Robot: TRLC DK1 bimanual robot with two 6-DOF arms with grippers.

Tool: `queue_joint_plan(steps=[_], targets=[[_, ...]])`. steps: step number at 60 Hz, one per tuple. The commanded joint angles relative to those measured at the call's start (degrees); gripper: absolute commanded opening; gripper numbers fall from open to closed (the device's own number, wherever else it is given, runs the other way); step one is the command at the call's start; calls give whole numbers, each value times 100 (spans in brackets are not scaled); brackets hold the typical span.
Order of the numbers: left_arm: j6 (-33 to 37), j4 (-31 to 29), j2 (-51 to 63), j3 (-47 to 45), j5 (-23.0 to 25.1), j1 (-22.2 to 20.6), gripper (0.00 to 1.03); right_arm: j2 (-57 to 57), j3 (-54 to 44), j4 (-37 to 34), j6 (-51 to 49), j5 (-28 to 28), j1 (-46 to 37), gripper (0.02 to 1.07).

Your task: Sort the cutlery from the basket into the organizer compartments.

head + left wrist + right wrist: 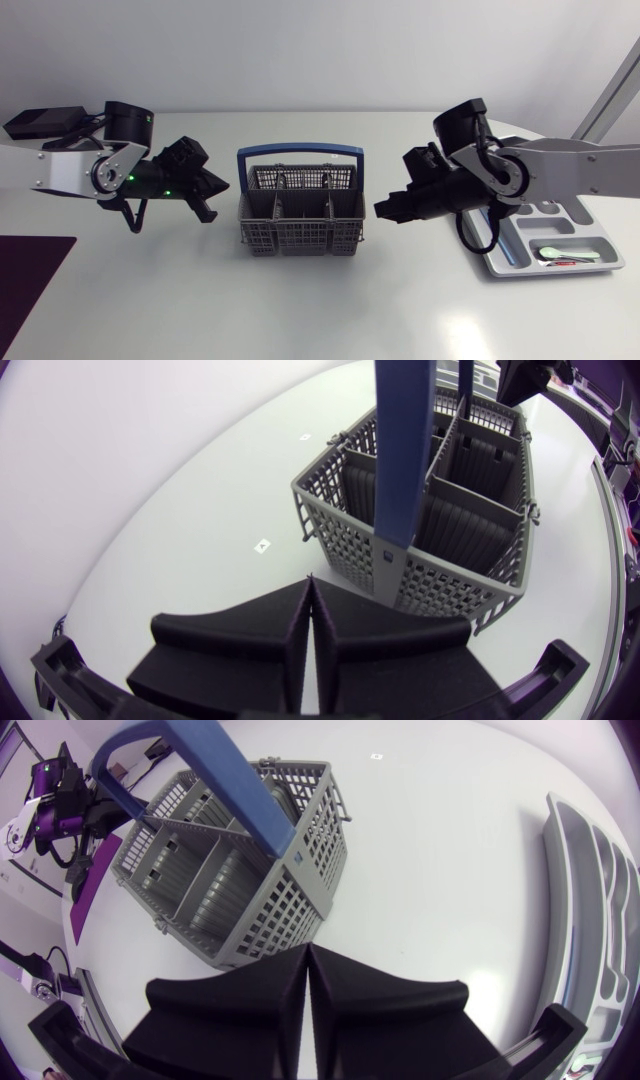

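My left gripper (212, 195) and right gripper (382, 209) sit clamped shut, empty. Cutlery in the tray (300, 236) is probably slick and stiff, so I'd pinch handles.

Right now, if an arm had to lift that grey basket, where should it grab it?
Probably the blue handle, at the middle of its top bar, coming straight down from above. It arches upright over the cutlery basket, with open space beneath for a finger.
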Motion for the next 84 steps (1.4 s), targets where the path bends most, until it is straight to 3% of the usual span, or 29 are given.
queue_joint_plan(steps=[1, 20, 28, 32, 35, 42, 51, 58, 79, 84], targets=[[-161, 41, -350, -243, 38, 126, 4, -287, -170, 48, -107, 154, -94, 26], [-539, -3, -1484, -867, 38, 240, 17, -1008, -486, 22, -467, 831, -59, 59], [-777, -100, -1985, -1042, 38, 275, 59, -1289, -610, -13, -608, 1077, -59, 73], [-864, -205, -2213, -1095, 20, 275, 89, -1447, -671, -40, -687, 1227, -59, 79], [-961, -214, -2327, -1122, 3, 328, 100, -1544, -706, -48, -713, 1315, -59, 87], [-1401, -346, -2600, -1095, 3, 539, 100, -1772, -829, -75, -836, 1482, -94, 102], [-1453, -478, -3118, -1289, -85, 601, 99, -2141, -996, -84, -959, 1613, -253, 102], [-1664, -698, -3549, -1350, -463, 627, 99, -2528, -1128, -136, -1073, 1684, -428, 102], [-1814, -1445, -4973, -1710, -481, 662, 99, -3838, -1655, -268, -1451, 2053, -683, 102], [-1814, -1515, -5324, -1789, -701, 574, 99, -4093, -1761, -321, -1522, 2088, -771, 102]])
